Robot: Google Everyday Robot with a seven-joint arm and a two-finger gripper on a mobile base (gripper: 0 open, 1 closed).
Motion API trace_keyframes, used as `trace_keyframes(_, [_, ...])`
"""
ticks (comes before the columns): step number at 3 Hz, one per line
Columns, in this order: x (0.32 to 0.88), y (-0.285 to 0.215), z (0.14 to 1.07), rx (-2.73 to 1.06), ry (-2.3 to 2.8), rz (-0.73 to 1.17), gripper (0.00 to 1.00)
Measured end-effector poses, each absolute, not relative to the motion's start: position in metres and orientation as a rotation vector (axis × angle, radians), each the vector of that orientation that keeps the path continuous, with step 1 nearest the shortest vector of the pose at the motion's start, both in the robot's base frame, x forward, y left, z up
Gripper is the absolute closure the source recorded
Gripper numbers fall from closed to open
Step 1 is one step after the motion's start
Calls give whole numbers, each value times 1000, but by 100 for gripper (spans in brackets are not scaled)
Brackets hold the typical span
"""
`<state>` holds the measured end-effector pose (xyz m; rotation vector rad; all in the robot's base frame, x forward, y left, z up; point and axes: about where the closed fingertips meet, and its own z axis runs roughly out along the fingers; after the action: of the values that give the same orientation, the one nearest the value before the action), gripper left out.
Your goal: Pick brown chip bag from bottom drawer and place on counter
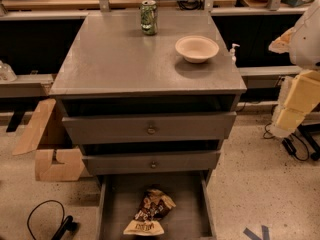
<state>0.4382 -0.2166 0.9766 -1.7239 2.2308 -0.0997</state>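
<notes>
The brown chip bag (149, 214) is crumpled, dark brown and cream. It lies in the open bottom drawer (112, 209), a shallow grey tray pulled out at the foot of the cabinet. The counter (125, 59) is the flat grey cabinet top. My gripper (288, 118) hangs with the arm at the right edge of the view, beside the cabinet at a height above its top. It is well right of and above the bag and touches nothing.
A green can (148, 17) stands at the back of the counter and a cream bowl (197, 48) at its right. Two knobbed drawers (150, 129) stick out slightly above the bottom one. Cardboard pieces (47, 144) and a black cable (47, 219) are at the left.
</notes>
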Motion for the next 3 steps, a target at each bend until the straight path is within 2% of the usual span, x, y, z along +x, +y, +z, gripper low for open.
trace_keyframes(2, [443,-209,954,-1680,2178,-71,0])
trace_keyframes(3, [428,-190,888,-1666,2094,96,0])
